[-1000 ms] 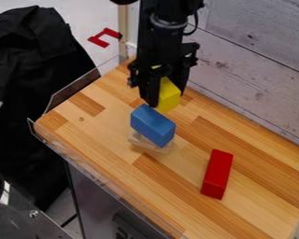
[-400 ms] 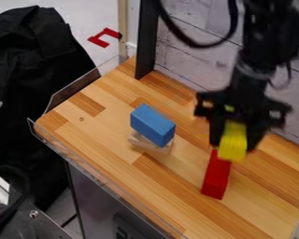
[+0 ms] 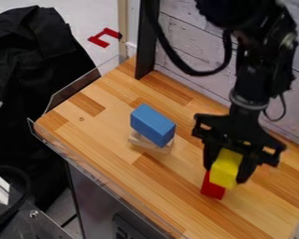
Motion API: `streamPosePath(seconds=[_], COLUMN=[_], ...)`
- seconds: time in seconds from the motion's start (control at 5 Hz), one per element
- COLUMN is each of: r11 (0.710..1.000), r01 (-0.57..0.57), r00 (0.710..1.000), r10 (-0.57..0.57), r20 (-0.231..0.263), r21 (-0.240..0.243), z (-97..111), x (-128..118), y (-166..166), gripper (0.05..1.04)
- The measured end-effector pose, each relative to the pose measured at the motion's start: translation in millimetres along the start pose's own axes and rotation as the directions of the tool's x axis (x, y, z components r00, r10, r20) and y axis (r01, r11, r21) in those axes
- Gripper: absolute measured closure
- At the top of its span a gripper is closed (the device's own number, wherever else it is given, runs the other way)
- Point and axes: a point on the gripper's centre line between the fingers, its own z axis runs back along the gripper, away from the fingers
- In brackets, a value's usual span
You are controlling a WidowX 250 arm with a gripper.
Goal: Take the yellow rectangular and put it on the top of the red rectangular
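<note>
Camera view: the black two-finger end effector (image 3: 225,173) is clamped on the yellow rectangular block (image 3: 225,169), over the red rectangular block (image 3: 212,189) on the wooden desk (image 3: 167,191); contact between them can't be judged. Releasing high or off-centre could tip yellow off red's narrow top; pressing too low could shove red aside.

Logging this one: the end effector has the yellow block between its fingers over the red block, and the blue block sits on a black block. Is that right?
Not quite: in the camera view, the blue block sits on a pale wooden block. The end effector does have the yellow block between its fingers over the red block.
</note>
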Motion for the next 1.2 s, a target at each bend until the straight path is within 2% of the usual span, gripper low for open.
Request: streamPosePath(seconds=[0.6,1.2], r11=[0.999,0.999], r01=[0.046,0.018], r00=[0.997,0.999], r10=[-0.045,-0.017], r20=[-0.060,-0.031], r21=[0.026,0.036], z=[-18.8,-18.9], x=[4.3,12.9], y=[0.9,10.1], gripper=[0.496,0.496])
